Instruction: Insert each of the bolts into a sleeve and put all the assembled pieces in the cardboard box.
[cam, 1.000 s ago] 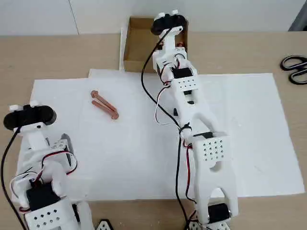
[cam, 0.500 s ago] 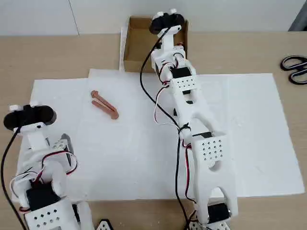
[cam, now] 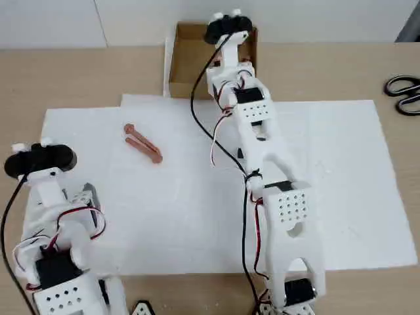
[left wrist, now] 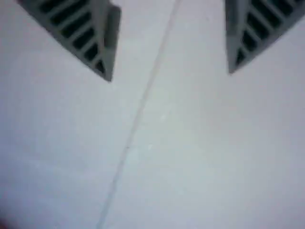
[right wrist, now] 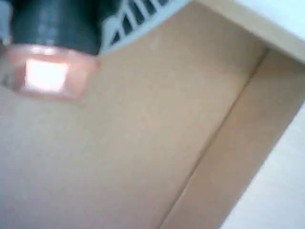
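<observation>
Nearest to me, left tool [left wrist: 169, 72] sits low at the near left corner of the white sheet [cam: 328, 164]. Its fingers [left wrist: 102, 57] are spread wide apart w/ nothing between them, just sheet and a crease underneath.

Further out on the left half of the sheet, 2 loose bolts [cam: 143, 143] lie flat side by side, touching or v close, can't say which. They're copper colored, heads at opposite ends, well apart from both arms.

Scissors [cam: 401, 92] are on the bare tabletop [cam: 65, 72] off the sheet's far right corner.

Right arm is stretched all the way to the far edge. Right tool [right wrist: 81, 28] hangs inside the box [cam: 187, 62], clamped on a dark sleeve [right wrist: 57, 24] w/ a copper bolt end [right wrist: 47, 76] poking out of it. The piece is above the box floor, not touching afaict, w/ a side wall close by.
</observation>
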